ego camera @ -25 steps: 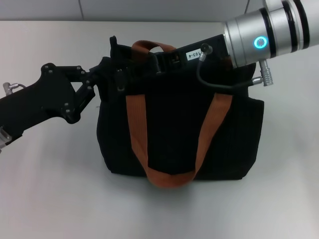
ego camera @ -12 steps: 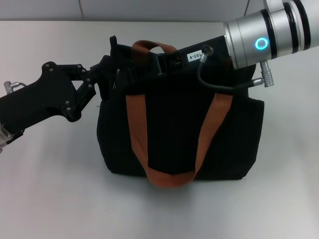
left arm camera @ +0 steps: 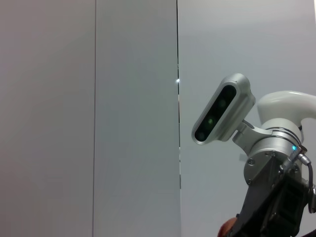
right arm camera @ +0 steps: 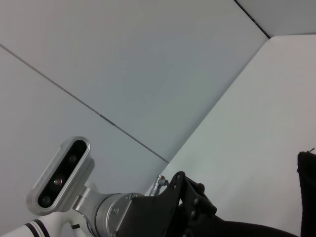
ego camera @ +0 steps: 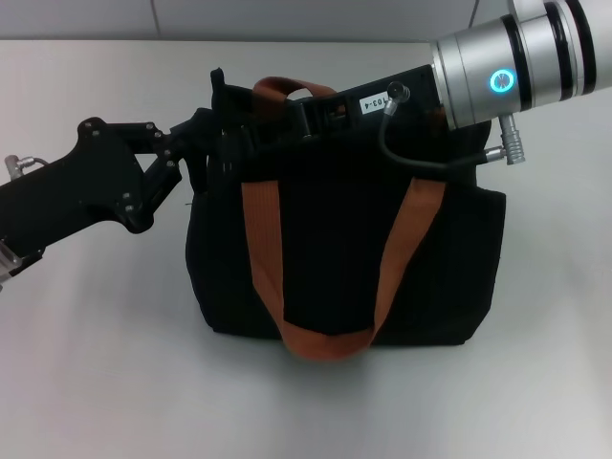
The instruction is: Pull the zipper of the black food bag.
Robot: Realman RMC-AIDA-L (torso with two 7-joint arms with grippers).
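Observation:
The black food bag stands on the white table in the head view, with two rust-orange strap handles. My left gripper reaches in from the left and is against the bag's upper left corner. My right gripper comes in from the upper right and lies over the bag's top edge beside the far handle. The zipper pull is hidden among the black parts there. The left wrist view shows my right arm. The right wrist view shows my left arm and a corner of the bag.
The white table lies open in front of the bag and on both sides. A pale wall runs behind the table's far edge. A cable loops off the right wrist over the bag's top.
My left gripper has stayed against the bag's upper left corner. My right arm has stayed at the same height. The bag has stayed in place.

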